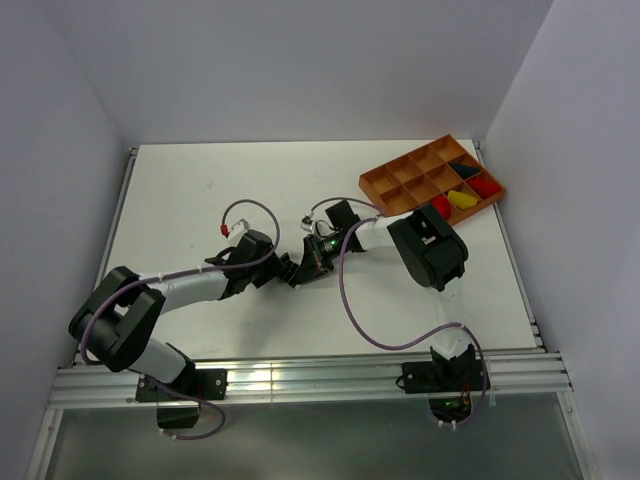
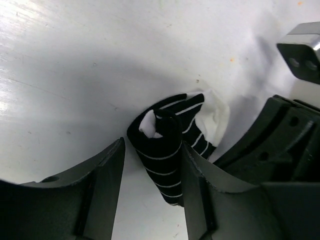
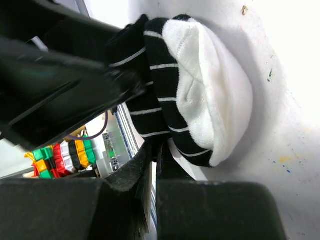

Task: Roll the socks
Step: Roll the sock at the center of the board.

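Left gripper (image 2: 152,145) straddles the striped sock (image 2: 167,165), jaws apart on either side of a roll that's well wound up, with the white toe poking out beyond it. Squeezing or just bracketing? Can't tell! Right gripper (image 3: 155,155), jaws together, has its tips tucked at the sock's edge; whether any fabric is nipped is hidden. All this sits mid-tabletop (image 1: 200,200), both arms meeting nose to nose. Out at the far right, the orange tray (image 1: 400,180) carries what look like two red socks (image 1: 486,185) and a dark sock (image 1: 462,168) beside a yellow bundle (image 1: 462,200). My read: four stowed, and this last roll partly done, toe end left to finish.
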`<action>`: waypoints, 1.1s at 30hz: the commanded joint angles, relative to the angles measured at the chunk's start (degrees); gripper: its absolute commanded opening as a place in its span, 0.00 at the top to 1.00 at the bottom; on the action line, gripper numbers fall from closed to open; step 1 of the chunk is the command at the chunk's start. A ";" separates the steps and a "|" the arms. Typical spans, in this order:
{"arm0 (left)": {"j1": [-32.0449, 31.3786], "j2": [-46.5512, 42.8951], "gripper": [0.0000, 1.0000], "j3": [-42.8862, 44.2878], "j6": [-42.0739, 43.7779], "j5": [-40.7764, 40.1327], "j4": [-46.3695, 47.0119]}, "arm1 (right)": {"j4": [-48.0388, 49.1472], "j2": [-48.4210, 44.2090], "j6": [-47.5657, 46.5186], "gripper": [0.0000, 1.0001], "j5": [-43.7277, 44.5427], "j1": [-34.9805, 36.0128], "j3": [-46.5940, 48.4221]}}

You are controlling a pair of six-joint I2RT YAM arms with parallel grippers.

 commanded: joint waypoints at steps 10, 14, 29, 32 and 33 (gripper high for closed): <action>1.77 6.36 0.79 1.72 0.82 1.41 0.23 | 4.97 -5.88 -0.59 0.99 6.15 -0.46 -4.10; 1.86 9.35 0.86 3.56 2.67 3.35 -1.70 | 8.65 -13.08 -2.96 0.79 15.63 -0.20 -9.01; 1.68 9.36 0.95 8.23 6.54 7.22 -6.10 | 18.77 -33.23 -20.98 0.49 62.32 19.65 -21.77; 1.68 9.01 0.95 8.49 6.72 7.57 -6.53 | 18.42 -31.21 -23.44 0.49 66.01 22.47 -20.28; 1.59 8.92 0.95 8.49 6.80 7.66 -6.62 | 18.42 -30.08 -24.49 0.49 66.63 23.09 -19.75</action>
